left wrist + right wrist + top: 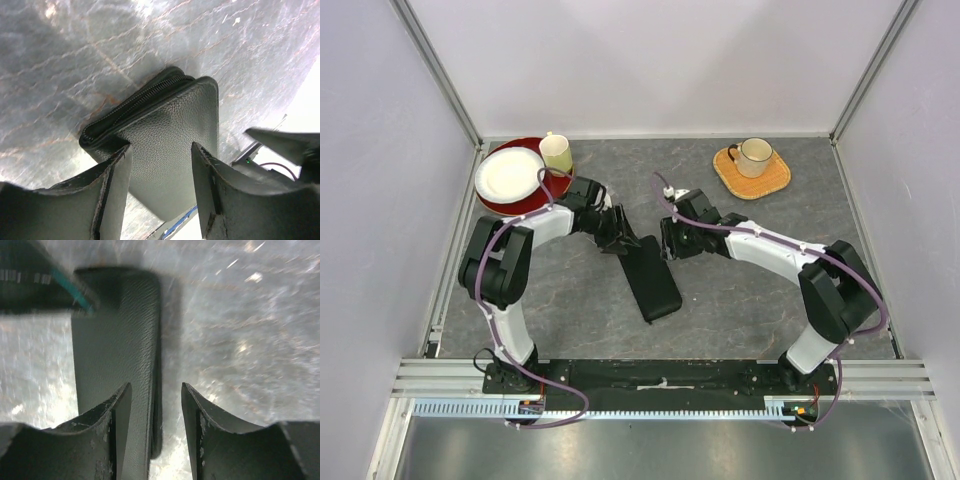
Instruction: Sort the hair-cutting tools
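Your left claw (pixel 160 150) is half open and holds nothing. Its fingers (pixel 112 180) are spread above the far end of the zip case (pixel 653 278), and one tip sits right at the corner by the zipper (pixel 140 100). Whether it presses there I cannot tell.

Your right claw (pixel 156 387) is also parted about halfway and empty. One finger is over the case's grained cover and the other over bare table (pixel 750 300), so the case's long right edge runs between them.

The case is zipped shut and lies flat mid-table, slanting from far-left to near-right, with both claws crowding its far end. The scissors and combs show in no view, so I cannot tell where they lie.

You have open table near and right of the case. At the far left stand a white plate (pixel 510 173) on a red plate (pixel 500 207) and a pale cup (pixel 557 153), close behind your left arm. A mug (pixel 755 155) sits on a woven mat (pixel 752 178) at the far right, well apart from the case.

Only the top view shows both arms converging. The left wrist view alone shows the zipper. The right wrist view shows a blurred dark part with a teal strip over the case's far corner.
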`<state>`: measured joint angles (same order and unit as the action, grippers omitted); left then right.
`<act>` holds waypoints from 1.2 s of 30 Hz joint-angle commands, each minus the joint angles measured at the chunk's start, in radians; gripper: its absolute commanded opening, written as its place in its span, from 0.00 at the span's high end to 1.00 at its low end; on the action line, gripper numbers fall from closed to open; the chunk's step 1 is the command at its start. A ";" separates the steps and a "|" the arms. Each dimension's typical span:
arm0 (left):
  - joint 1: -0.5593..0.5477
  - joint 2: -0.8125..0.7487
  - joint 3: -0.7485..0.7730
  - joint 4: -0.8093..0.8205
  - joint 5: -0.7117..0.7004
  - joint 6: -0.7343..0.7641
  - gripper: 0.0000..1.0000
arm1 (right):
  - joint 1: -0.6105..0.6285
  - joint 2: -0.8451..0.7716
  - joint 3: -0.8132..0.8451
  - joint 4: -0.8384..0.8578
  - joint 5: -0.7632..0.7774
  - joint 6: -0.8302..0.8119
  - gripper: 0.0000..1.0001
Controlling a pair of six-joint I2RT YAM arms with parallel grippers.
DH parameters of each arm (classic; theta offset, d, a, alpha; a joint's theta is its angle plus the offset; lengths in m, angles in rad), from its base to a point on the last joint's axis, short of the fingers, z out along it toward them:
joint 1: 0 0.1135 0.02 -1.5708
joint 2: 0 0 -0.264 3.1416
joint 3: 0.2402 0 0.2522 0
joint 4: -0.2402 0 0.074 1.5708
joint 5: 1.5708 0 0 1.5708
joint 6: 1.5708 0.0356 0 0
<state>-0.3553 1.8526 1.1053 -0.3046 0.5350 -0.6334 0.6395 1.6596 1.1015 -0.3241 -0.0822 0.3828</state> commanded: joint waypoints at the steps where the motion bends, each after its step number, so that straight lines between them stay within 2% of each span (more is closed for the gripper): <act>1: -0.011 0.103 0.083 -0.011 -0.027 0.057 0.42 | 0.061 -0.046 -0.057 0.006 -0.099 -0.068 0.47; 8: -0.013 0.160 0.160 -0.057 -0.056 0.055 0.43 | 0.143 -0.122 -0.153 0.010 -0.186 -0.078 0.42; 12: -0.011 0.149 0.137 -0.065 -0.064 0.055 0.44 | 0.172 -0.149 -0.180 0.010 -0.145 -0.038 0.41; 16: -0.011 0.102 0.078 -0.068 -0.084 0.058 0.43 | 0.175 -0.118 -0.193 0.006 -0.065 0.013 0.45; 18: -0.011 0.053 0.053 -0.067 -0.089 0.070 0.40 | 0.175 -0.100 -0.196 0.019 -0.060 0.030 0.47; 28: -0.017 -0.145 -0.139 -0.036 0.020 0.116 0.36 | 0.180 -0.047 -0.206 0.065 -0.039 0.090 0.49; 36: -0.105 -0.148 -0.248 0.025 0.100 0.069 0.37 | 0.224 -0.103 -0.200 0.068 -0.021 0.119 0.48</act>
<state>-0.4110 1.7176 0.8879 -0.3267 0.5716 -0.5671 0.8242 1.6047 0.8974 -0.2996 -0.1356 0.4671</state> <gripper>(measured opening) 0.639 0.508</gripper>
